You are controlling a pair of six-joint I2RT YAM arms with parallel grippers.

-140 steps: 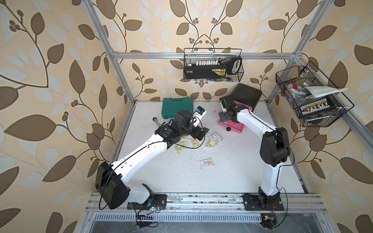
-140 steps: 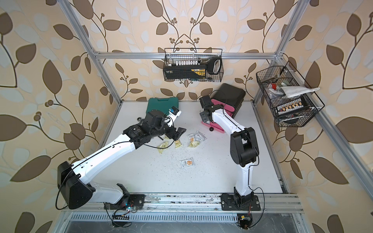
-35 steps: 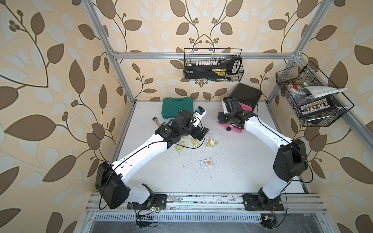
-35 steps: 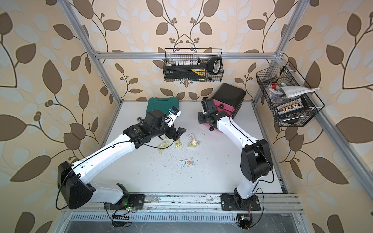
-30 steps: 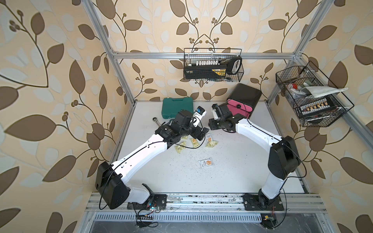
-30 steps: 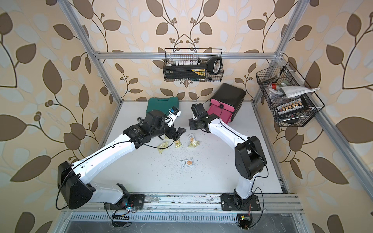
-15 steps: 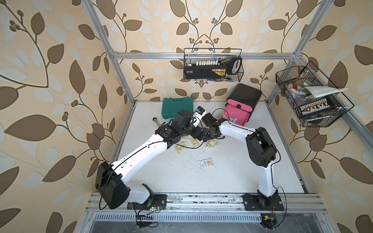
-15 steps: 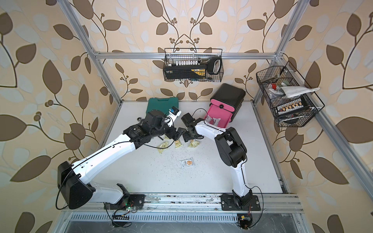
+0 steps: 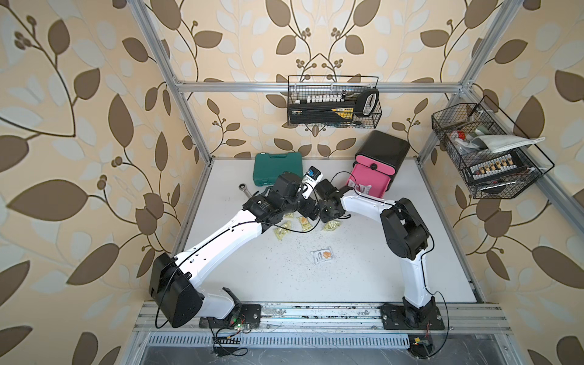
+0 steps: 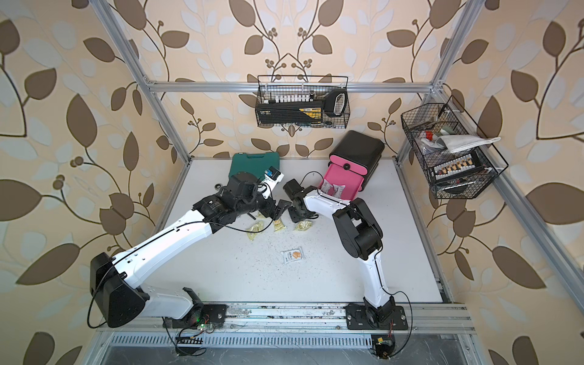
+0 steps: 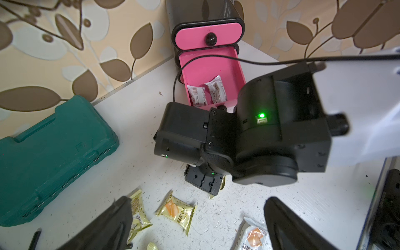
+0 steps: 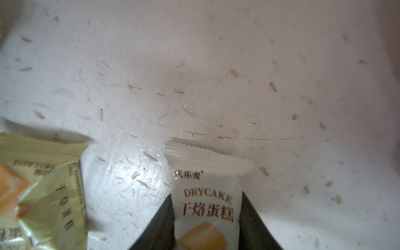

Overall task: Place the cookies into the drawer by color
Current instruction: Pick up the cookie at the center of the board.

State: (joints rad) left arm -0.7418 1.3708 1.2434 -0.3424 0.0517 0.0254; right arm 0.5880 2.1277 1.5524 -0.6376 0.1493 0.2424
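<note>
Where the two arms meet: over the middle of the table (image 9: 363,278), wrists nearly touching above a scatter of cookies
Right fingers (image 12: 155,229): pointed down at the table, clamped on the two long sides of one cookie, which is pinched narrower between them
Held cookie (image 12: 207,173): whitish wrapper printed DRYCAKE with an orange picture, its crimped end sticking out past the fingertips; whether it is lifted off the table I cannot tell
Left fingers (image 11: 108,223): spread wide apart, holding nothing, hanging well above the loose cookies beside the right arm's wrist
Yellow cookies (image 11: 176,211): a few loose on the table below and around the left fingers; one lies just beside the held cookie in the right wrist view
Lone white cookie (image 9: 323,254): flat on the table, apart from the rest, toward the arms' bases
Cabinet (image 9: 387,148): black, at the back right of the table, turned at an angle
Top drawer (image 11: 207,37): pink, closed, round black knob
Open drawer (image 11: 207,69): the one just under the top drawer, pulled out, with two white cookies (image 11: 195,97) lying side by side near its front wall
Green case (image 9: 278,169): closed, at the back of the table, left of the cabinet
Wrench (image 9: 244,187): on the table just beside the green case, partly hidden by the left arm
Table surface: dusted with small crumbs and specks
</note>
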